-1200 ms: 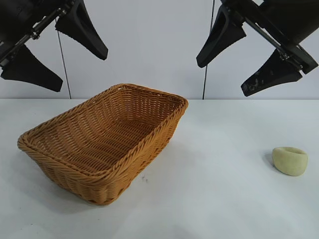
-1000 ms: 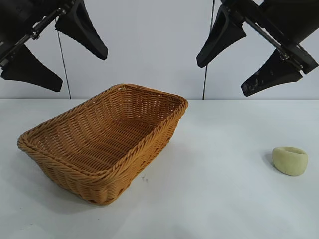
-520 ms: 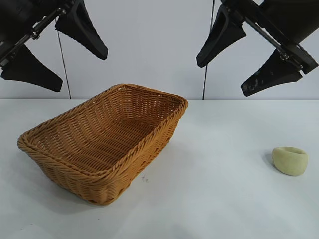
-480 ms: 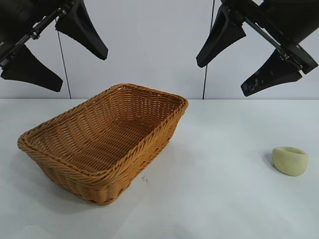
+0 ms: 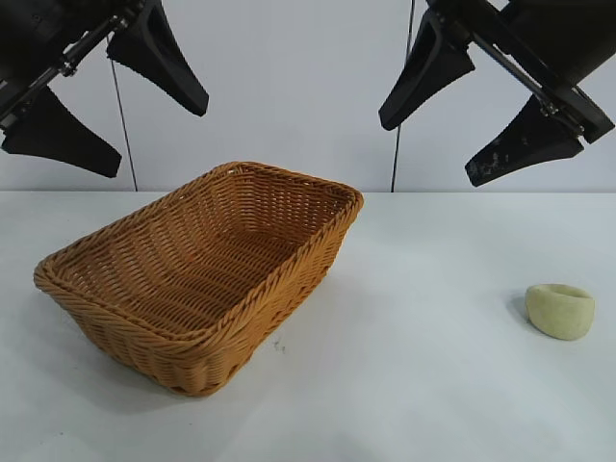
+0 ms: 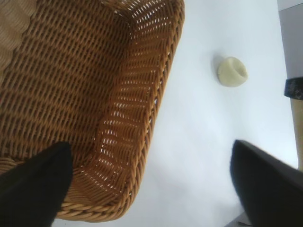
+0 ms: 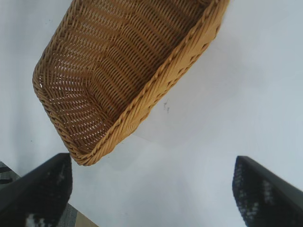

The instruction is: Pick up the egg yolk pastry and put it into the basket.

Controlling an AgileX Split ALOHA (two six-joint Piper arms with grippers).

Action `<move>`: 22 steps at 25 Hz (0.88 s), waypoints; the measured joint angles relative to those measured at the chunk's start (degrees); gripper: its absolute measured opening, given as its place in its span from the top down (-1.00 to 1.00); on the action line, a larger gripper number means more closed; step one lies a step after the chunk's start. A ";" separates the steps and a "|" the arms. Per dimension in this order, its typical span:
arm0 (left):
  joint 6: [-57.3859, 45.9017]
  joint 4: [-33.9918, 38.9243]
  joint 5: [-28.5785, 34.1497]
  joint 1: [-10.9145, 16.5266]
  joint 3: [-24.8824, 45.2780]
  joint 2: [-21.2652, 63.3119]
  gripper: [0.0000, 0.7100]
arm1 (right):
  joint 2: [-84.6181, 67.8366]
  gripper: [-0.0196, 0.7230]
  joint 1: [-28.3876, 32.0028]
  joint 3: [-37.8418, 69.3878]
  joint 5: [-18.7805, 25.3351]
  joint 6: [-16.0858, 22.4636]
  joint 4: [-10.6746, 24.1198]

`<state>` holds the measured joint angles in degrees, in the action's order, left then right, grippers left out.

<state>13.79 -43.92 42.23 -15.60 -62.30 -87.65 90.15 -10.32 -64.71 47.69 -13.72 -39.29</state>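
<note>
1. Nothing of the task looks done yet. The egg yolk pastry lies on the white counter, at the right side of the exterior view, well apart from the basket.

2. The basket stands on the counter at the left of that view. As far as its woven floor shows in the exterior view and both wrist views, nothing lies in it.

3. The right hand hangs high above the counter, over the stretch between the basket and the pastry. Its fingers are spread wide and hold nothing. In the right wrist view the two dark fingertips frame the basket's corner and bare counter; the pastry is not in that view.

4. The left hand hangs high above the basket's left end, also spread wide and empty. Its wrist view shows the basket's inside and, farther off, the pastry alone on the counter.

5. Left to do, by my judgement: every step. A hand must come down to the pastry, close on it, lift it, carry it across to the basket and release it inside.

6. The right hand is the nearer of the two to the pastry, so it seems the likelier one for the pickup, though neither hand is near it.
</note>
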 joint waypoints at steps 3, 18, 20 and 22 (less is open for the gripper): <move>-0.56 0.05 0.00 0.00 0.00 0.14 -0.96 | 0.00 -0.76 0.00 0.00 0.00 0.00 0.00; -27.55 15.11 1.82 -0.29 4.98 12.45 -0.96 | 0.00 -0.76 0.00 0.00 0.00 0.00 0.00; -30.54 15.38 2.07 -0.98 6.75 12.75 -0.96 | 0.00 -0.76 0.00 0.00 0.00 0.00 0.00; -33.39 15.51 1.96 -2.13 8.61 12.75 -0.96 | 0.00 -0.76 0.00 0.00 0.00 0.00 0.00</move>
<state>-19.60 -28.41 44.18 -17.73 -53.69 -74.90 90.15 -10.32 -64.71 47.69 -13.72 -39.29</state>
